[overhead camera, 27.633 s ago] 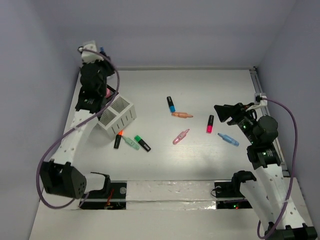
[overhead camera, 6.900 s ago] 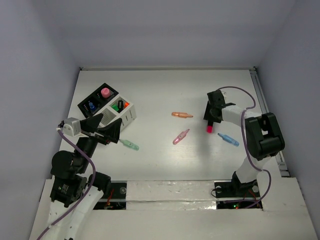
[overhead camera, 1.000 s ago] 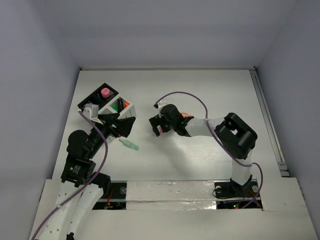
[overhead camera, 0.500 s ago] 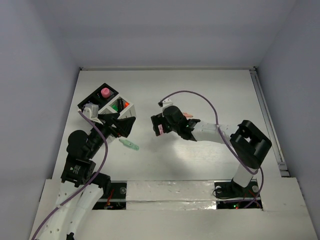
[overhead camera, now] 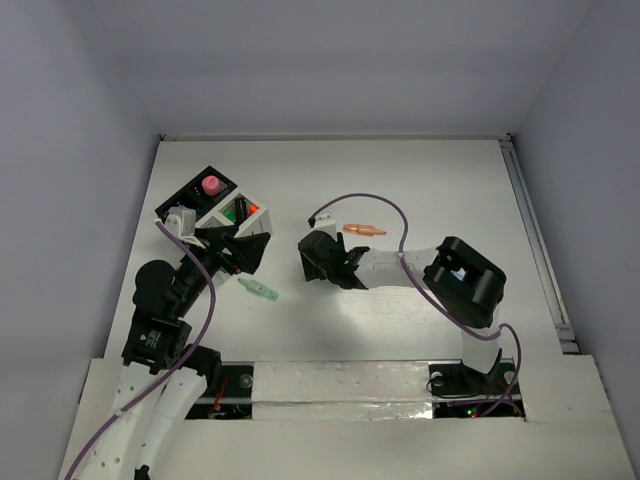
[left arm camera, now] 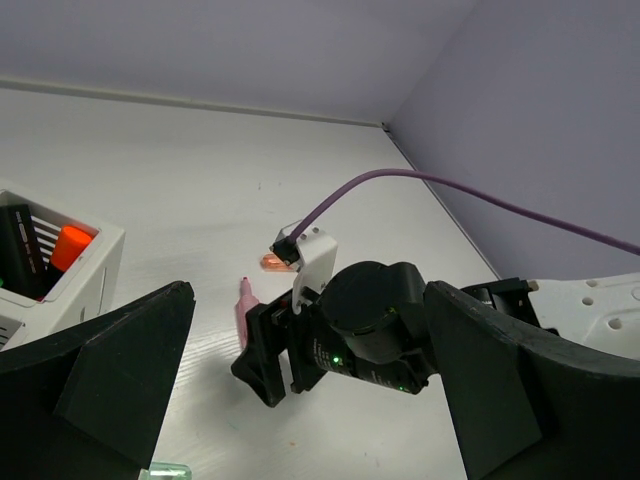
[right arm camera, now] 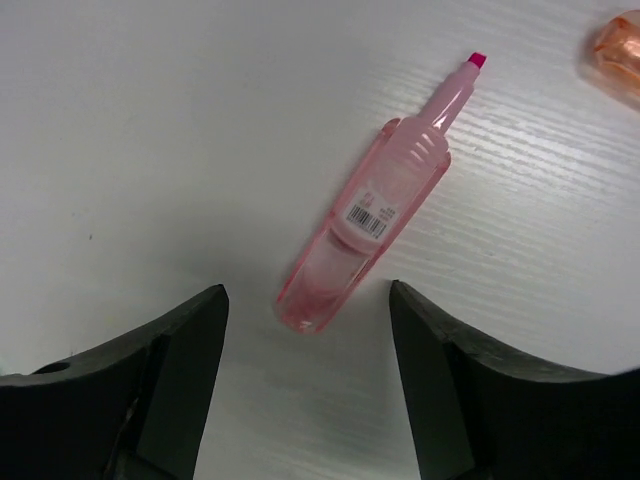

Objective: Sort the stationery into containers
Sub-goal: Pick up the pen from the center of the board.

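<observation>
My right gripper low over the table, jaws spread and empty, pink translucent highlighter lying flat between them, seemingly untouched, orange marker near its tip, my left gripper spread wide beside the white container, mint green marker nearby on the table.

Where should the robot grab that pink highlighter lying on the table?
Around the wide middle of the pink highlighter, near its barcode label, coming down at a slant. It lies flat on the table, and its body narrows toward the tip, so the right pincer might slip there.
</observation>
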Controlling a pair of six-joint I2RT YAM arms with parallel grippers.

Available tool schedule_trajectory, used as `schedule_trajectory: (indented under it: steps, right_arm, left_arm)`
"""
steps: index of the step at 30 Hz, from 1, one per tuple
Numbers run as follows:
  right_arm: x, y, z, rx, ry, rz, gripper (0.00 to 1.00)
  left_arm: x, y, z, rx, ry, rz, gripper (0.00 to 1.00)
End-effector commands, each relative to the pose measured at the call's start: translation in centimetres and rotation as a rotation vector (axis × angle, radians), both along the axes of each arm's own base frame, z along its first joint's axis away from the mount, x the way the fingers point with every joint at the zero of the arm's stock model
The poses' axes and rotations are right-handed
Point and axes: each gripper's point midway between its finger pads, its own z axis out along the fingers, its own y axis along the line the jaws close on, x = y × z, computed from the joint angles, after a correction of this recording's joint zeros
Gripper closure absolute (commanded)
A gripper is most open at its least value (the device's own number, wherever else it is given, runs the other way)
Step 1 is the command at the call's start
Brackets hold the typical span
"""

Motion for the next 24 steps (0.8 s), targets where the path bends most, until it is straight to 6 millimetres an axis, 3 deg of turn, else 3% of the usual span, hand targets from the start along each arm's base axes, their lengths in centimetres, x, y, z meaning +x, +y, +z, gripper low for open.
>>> schedule_trajectory:
  steps: [1, 3, 9, 14, 17, 19, 24]
  right_arm:
    - [0.2, -1.7, -1.4, -0.066, -0.003, -0.116, 0.32]
    - [0.3, -2.2, -1.9, -0.079, -0.006, -0.140, 0.43]
    - [0.3, -2.6, -1.8, -0.079, -0.014, -0.159, 0.59]
    - [-0.4, -3.2, -2.0, -0.080, 0.006, -0.156, 0.56]
    - [-0.7, -3.7, -2.0, -0.082, 0.007, -0.161, 0.61]
    - [-0.8, -4.1, -2.0, -0.094, 0.005, -0.166, 0.75]
    - [-0.7, -4.3, 0.6, -0.072, -0.027, -0.156, 0.86]
  left_arm:
    - [-0.2, -0.1, 1.8, -0.021, -0.067, -0.014, 0.01]
    - [-0.2, -0.2, 1.8, -0.019, -0.067, -0.013, 0.01]
    - [-0.1, -0.2, 1.8, -0.019, -0.065, -0.013, 0.01]
    - [-0.1, -0.2, 1.8, -0.021, -0.064, -0.017, 0.01]
    - [-0.1, -0.2, 1.9, -0.022, -0.067, -0.017, 0.01]
    - [-0.1, -0.3, 1.8, -0.023, -0.066, -0.018, 0.01]
    - [-0.1, -0.3, 1.7, -0.025, -0.061, -0.019, 0.01]
